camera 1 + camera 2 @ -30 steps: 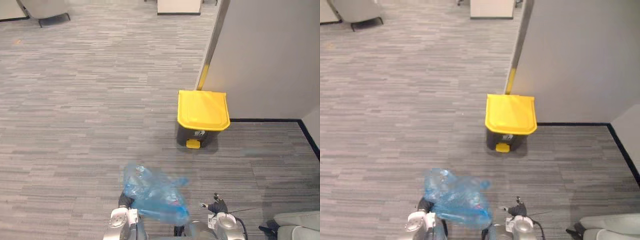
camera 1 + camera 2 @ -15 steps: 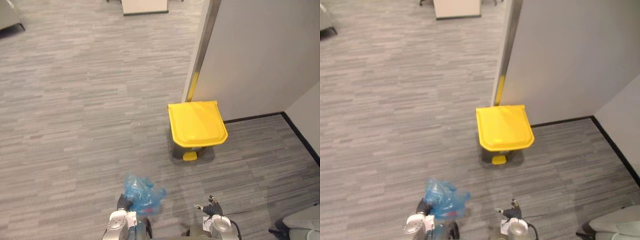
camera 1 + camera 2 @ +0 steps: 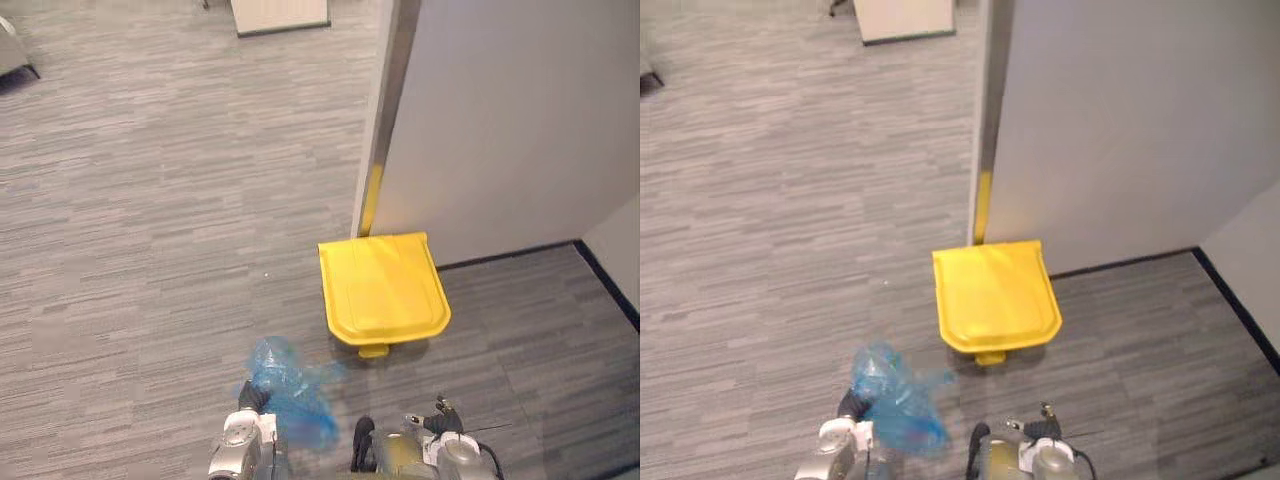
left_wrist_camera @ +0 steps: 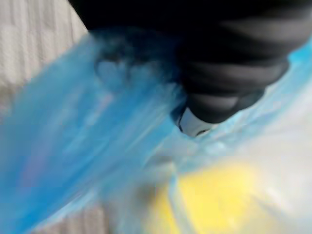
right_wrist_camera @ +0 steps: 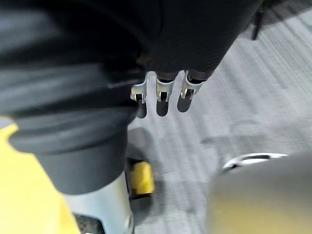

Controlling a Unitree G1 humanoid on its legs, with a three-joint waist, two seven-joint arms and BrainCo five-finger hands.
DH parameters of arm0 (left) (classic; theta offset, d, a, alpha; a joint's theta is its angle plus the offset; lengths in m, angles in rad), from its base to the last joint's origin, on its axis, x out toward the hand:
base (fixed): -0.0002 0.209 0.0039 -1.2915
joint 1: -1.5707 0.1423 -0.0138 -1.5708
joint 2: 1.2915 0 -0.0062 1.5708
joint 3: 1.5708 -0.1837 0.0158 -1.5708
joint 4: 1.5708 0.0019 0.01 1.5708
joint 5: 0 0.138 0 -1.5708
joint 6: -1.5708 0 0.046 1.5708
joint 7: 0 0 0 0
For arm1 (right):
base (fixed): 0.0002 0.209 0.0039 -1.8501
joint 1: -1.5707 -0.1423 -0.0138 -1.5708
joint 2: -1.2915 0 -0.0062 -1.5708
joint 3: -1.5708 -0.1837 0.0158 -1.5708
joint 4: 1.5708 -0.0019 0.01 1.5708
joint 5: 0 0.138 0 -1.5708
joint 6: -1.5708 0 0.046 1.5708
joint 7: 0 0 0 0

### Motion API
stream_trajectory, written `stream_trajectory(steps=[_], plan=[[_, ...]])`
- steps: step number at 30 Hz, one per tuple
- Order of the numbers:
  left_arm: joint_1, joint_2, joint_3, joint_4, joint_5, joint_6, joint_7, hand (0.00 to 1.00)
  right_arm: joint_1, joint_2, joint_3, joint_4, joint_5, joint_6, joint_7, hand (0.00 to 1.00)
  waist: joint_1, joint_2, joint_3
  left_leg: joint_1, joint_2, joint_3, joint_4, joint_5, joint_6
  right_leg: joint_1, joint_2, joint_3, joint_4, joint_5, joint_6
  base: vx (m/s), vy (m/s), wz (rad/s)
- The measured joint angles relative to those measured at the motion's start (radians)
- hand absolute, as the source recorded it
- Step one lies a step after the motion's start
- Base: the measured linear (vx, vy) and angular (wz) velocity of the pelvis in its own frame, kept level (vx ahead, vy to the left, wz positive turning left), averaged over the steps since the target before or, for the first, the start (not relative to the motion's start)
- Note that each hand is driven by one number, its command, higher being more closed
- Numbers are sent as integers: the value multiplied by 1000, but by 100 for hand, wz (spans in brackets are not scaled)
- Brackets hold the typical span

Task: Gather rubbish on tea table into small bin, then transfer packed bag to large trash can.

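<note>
A blue translucent rubbish bag (image 3: 290, 392) hangs at the bottom of the eye views, with my left hand (image 3: 251, 396) shut on its gathered top. In the left wrist view the blue bag (image 4: 83, 146) spreads past the hand's dark cover (image 4: 229, 73), with yellow showing blurred through the film. The large trash can, black with a closed yellow lid (image 3: 383, 288) and a yellow pedal (image 5: 141, 178), stands on the carpet just ahead and to the right of the bag. My right hand (image 5: 161, 95) hangs low by the can with straight fingers, holding nothing.
A grey partition wall (image 3: 510, 120) rises right behind the can, with a yellow strip (image 3: 371, 198) on its corner. Black skirting (image 3: 610, 290) runs along the wall at the right. A white cabinet base (image 3: 280, 14) stands far back. Open grey carpet (image 3: 150, 200) lies to the left.
The camera has moved forward and turned, so the can now sits closer and more central. The bag has swung and shows narrower than a second ago, still held by my left hand.
</note>
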Motion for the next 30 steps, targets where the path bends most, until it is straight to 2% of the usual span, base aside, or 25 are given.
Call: stream_trajectory(steps=[3, 4, 5, 7, 10, 13, 20, 22, 23, 25, 26, 28, 29, 30], plan=[[2, -7, 0, 0, 2, 1, -12, 100, 3, 26, -21, -3, 2, 1, -2, 0, 9, 2, -1, -37, -13, 51, -260, -1, 18, 23, -4, 22, -30, 6, 23, 158, 112, -18], [2, -9, 0, 0, 3, 1, -12, 100, 10, 26, -28, -7, 2, 1, -2, 0, 12, 10, -6, -32, -30, 42, -387, 50, 16, 22, -3, 30, -27, 0, 40, 132, 161, -25], [-2, -7, 3, 7, 4, 1, -12, 100, 9, 22, -36, -5, 6, 2, -5, 0, 21, 7, -10, -18, -52, 31, -468, 109, -14, 13, -3, 58, -19, -8, 67, 140, 152, -18], [-1, 8, 0, 10, 4, 1, -12, 100, 17, 33, -39, 10, 8, 4, -4, 0, 23, -21, -26, 19, -96, 50, -539, 130, 2, 24, -25, 79, -66, 10, 97, 142, 132, -16], [17, 16, 1, 24, 20, 1, -12, 100, 20, 36, -37, 12, 6, 5, -3, 0, 28, -27, -30, 74, -135, 92, -601, 134, 10, 55, -52, 114, -121, 29, 122, 119, 142, -27], [19, 39, 0, 55, 21, 1, -11, 100, 6, 34, -36, 40, 5, 4, -3, 0, 27, -24, -35, 99, -161, 107, -651, 141, 18, 58, -58, 140, -156, 43, 131, 77, 67, -24], [18, 88, -2, 65, 21, 0, -8, 100, -37, 7, -15, 101, -1, 5, -3, 0, 30, -26, -38, 103, -164, 96, -660, 134, 23, 31, -45, 231, -176, 73, 127, 78, 2, -40], [7, 87, -10, 62, 20, -1, -8, 100, -37, 3, -16, 101, -2, 6, -3, 0, 27, -27, -37, 104, -163, 87, -640, 98, 35, 2, -47, 240, -105, 51, 143, 14, 26, -24], [4, 84, -19, 63, 20, -1, -8, 100, -37, 1, -16, 101, -2, 6, -3, 0, 24, -25, -35, 109, -163, 69, -630, 77, 29, -20, -51, 238, -40, 31, 155, -3, 52, -7], [-2, 84, -33, 63, 20, 0, -9, 100, -34, -11, -18, 101, -2, 7, -3, 0, 14, -29, -18, 147, -162, 53, -625, 46, 48, -82, -76, 202, 170, 15, 188, -40, 71, 15], [-1, 85, -31, 63, 19, 0, -6, 100, -36, -5, -28, 82, 5, 3, -2, 0, 2, -22, -1, 173, -161, 41, -614, 30, 56, -135, -93, 162, 253, -25, 202, -43, 65, 18], [0, 101, -26, 63, 19, 2, 1, 100, -36, 1, -26, 79, 4, 0, -1, 0, 2, -39, 10, 190, -145, 37, -569, -10, 64, -194, -100, 96, 248, -30, 191, 192, -69, 14], [-9, 98, -17, 64, 19, -1, 12, 100, -46, 20, -24, 10, -4, 5, -6, 0, 13, -54, 57, 193, -85, 39, -310, -201, -6, -265, -110, -37, -19, 72, 175, 600, -265, -3], [-54, 66, -19, 67, 19, -2, 14, 100, -78, 5, -31, 10, -5, 12, -7, 0, 27, -8, 99, 192, -49, 38, -279, -215, -38, -267, -84, -49, 5, 103, 169, 671, -325, 0]])
